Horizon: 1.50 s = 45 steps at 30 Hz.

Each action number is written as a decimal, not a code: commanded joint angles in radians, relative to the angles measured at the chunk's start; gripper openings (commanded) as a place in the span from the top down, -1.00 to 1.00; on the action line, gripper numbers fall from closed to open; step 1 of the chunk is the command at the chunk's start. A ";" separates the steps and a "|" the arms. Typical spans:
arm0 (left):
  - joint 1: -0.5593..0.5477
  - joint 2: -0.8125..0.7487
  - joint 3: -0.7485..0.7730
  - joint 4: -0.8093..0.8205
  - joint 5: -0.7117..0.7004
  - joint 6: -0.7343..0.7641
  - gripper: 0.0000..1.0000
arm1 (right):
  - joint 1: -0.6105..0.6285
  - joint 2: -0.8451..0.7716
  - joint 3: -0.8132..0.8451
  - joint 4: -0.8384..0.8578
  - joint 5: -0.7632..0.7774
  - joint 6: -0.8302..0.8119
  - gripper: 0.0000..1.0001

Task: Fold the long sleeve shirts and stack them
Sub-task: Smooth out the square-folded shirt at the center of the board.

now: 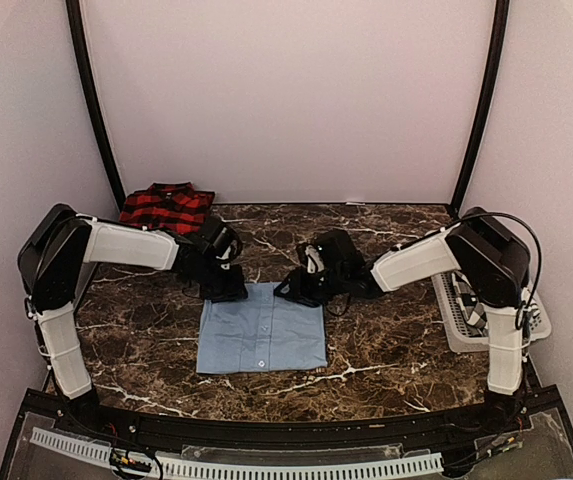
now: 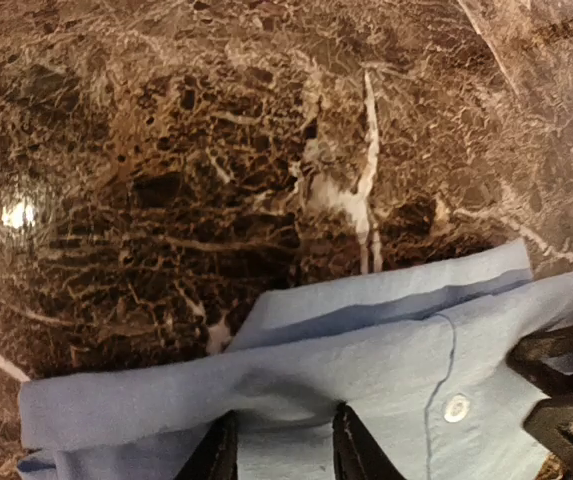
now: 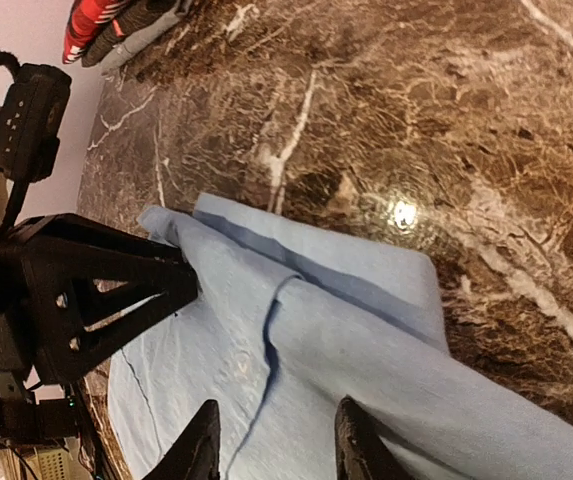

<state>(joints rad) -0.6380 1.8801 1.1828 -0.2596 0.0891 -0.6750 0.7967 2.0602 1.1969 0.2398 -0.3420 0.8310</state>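
The light blue button-up cloth shirt (image 1: 262,330) lies in the middle of the dark marble-patterned table (image 1: 386,345). It is folded into a neat flat rectangle with its button placket facing up. We judge this shirt to be close to finished, perhaps one more fold or just a move onto the stack.

The left gripper (image 1: 224,284) is at the shirt's far left corner and the right gripper (image 1: 306,283) at its far right corner. In the left wrist view the left gripper (image 2: 284,440) has its jaws partly apart, with blue cloth lying between the fingers (image 2: 351,450). The right wrist view shows the same for the right gripper (image 3: 278,430). In neither view can we tell whether the jaws actually pinch the fabric or only straddle its edge.

The red-and-black plaid shirt (image 1: 166,207) sits well apart at the table's far left corner. It looks folded already, so we take it as the start of the stack.

The white plastic lattice basket (image 1: 453,335) stands at the right edge, partly hidden by the right arm. What seems to be black-and-white checked cloth (image 1: 471,300) shows inside it. If that is the third shirt, it is yet to be taken out, folded and stacked.
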 commanded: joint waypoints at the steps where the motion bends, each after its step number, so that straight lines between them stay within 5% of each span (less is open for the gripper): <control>1: 0.059 0.033 -0.041 -0.011 -0.024 0.030 0.36 | -0.030 0.045 0.027 0.031 -0.023 0.016 0.28; 16: 0.156 -0.106 -0.039 -0.059 0.005 0.039 0.21 | -0.077 -0.015 0.098 -0.186 0.029 -0.074 0.27; 22: 0.182 -0.257 -0.128 -0.093 0.015 0.025 -0.04 | -0.058 -0.119 0.073 -0.234 0.034 -0.115 0.25; 33: 0.198 -0.414 -0.333 -0.141 0.061 0.018 -0.16 | 0.065 -0.194 0.046 -0.341 0.079 -0.175 0.25; 45: 0.196 -0.365 -0.386 -0.121 0.108 0.049 -0.20 | 0.087 -0.230 -0.004 -0.363 0.153 -0.201 0.23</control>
<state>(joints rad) -0.4465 1.4975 0.8196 -0.3752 0.1787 -0.6472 0.8818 1.8847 1.2098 -0.1215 -0.2333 0.6552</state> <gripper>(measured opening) 0.601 0.383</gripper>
